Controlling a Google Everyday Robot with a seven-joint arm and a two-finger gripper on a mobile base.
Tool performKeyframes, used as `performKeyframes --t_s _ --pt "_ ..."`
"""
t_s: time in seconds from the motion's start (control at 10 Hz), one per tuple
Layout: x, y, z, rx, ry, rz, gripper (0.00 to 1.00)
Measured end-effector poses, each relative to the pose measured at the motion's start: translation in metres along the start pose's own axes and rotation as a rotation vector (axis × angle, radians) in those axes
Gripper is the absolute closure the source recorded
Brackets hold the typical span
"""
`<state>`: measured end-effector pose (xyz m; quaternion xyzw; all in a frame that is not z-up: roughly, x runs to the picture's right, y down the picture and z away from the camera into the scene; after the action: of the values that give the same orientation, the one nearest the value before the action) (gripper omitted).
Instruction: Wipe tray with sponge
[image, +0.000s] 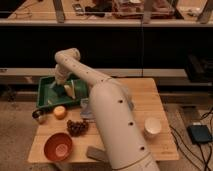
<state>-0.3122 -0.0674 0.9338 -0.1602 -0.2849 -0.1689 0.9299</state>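
The tray (45, 100) sits at the rear left corner of the table (150, 95). The gripper (62, 87), fingers closed, is held above the tray. The sponge cannot be distinguished beneath it.

The single white arm (112, 120) fills the foreground, its thick link rising from the lower right toward the upper left. At the top it bends sharply at a rounded joint (67, 55), and the slimmer wrist (61, 72) drops almost straight down from there. The gripper (65, 87) hangs at its end, pointing down, above the tray (41, 95), fingers closed together.
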Motion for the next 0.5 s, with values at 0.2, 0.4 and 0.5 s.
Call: performKeyframes --t_s 0.2,0.4,0.5 --pt "-0.019 -0.005 0.010 0.006 -0.043 -0.021 1.00" --pt "-0.037 -0.011 0.013 0.012 -0.087 -0.049 1.00" --pt "-0.046 -0.010 0.013 0.007 -0.105 -0.059 1.00"
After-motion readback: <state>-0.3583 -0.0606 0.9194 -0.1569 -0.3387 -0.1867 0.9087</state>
